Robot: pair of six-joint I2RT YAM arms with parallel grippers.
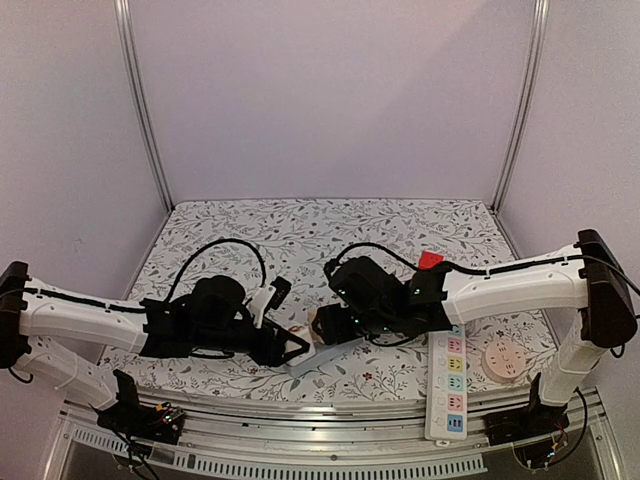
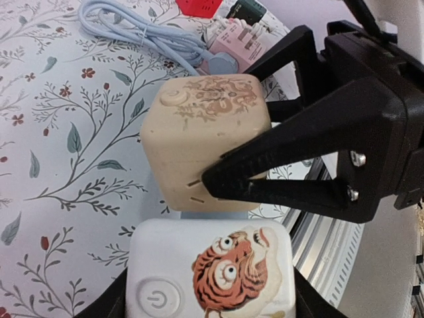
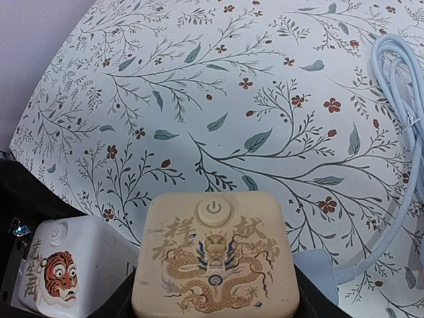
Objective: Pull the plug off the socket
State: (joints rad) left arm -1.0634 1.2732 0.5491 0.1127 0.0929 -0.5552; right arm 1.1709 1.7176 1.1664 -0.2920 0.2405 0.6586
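My left gripper (image 2: 209,295) is shut on a white cube socket (image 2: 212,265) with a tiger picture and a power button. My right gripper (image 3: 215,295) is shut on a beige cube socket (image 3: 215,258) with a dragon picture. In the left wrist view the right gripper's black fingers (image 2: 278,179) clamp the beige cube (image 2: 205,132), which sits just beyond the white cube with a narrow gap between them. A pale blue strip (image 2: 222,63) on a light blue cable (image 2: 132,26) lies beneath both cubes; it also shows in the right wrist view (image 3: 318,265). Both cubes meet at the table's middle front (image 1: 312,338).
A white power strip (image 1: 450,385) with coloured sockets and a round beige socket (image 1: 497,360) lie at the front right. A pink adapter (image 2: 235,40), a red block (image 2: 199,6) and a dark green item (image 2: 248,10) lie beyond the cubes. The metal rail (image 2: 324,232) marks the near edge.
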